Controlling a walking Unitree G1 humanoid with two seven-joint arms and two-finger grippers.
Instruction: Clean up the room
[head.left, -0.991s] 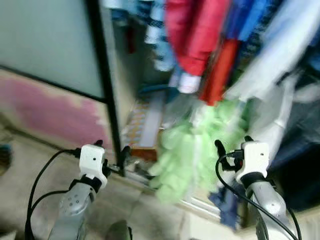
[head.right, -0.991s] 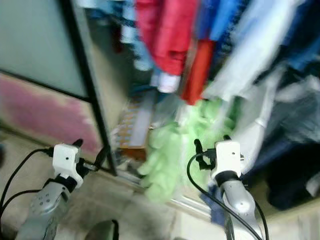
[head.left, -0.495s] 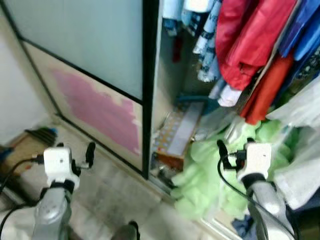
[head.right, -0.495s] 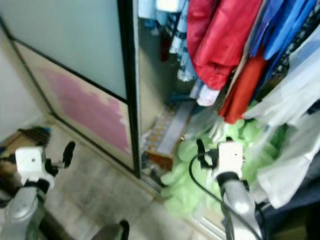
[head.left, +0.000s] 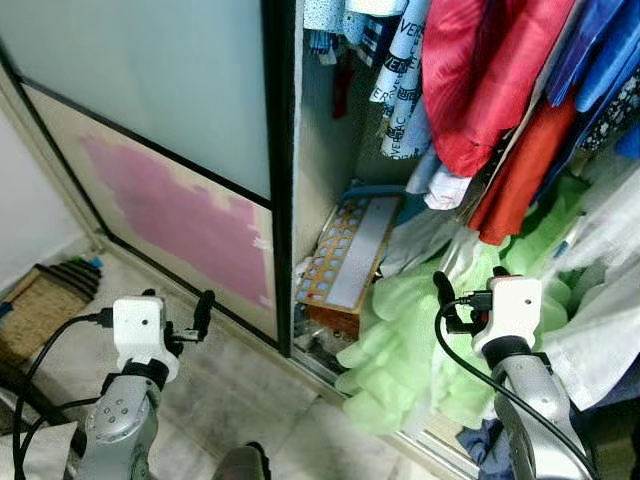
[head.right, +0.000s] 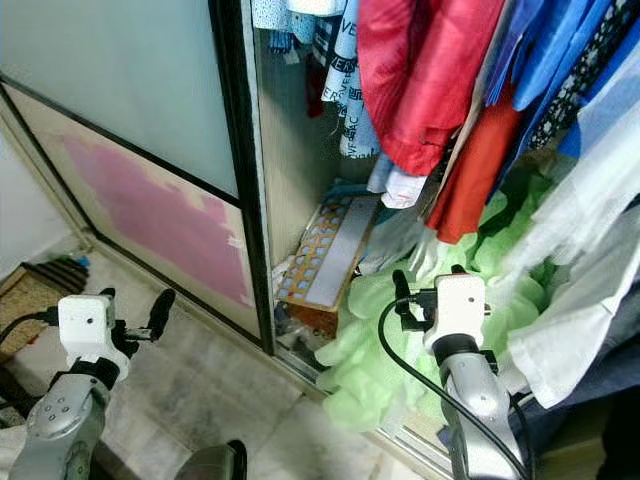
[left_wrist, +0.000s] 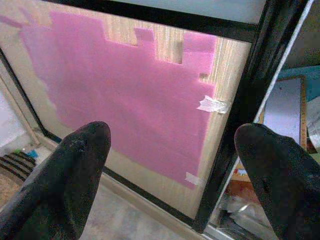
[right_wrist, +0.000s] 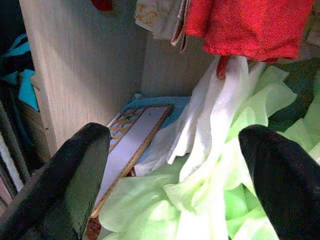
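On the wardrobe floor (head.left: 330, 345) a green cloth (head.left: 400, 340) spills over its front edge, beside a board (head.left: 350, 250) leaning at the left wall.

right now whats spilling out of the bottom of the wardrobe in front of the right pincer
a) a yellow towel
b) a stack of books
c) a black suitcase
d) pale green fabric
d: the pale green fabric bulges out over the wardrobe floor, just ahead of the right pincer.

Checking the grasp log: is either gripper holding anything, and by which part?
Nothing is held. The left gripper and right gripper are both open and empty.
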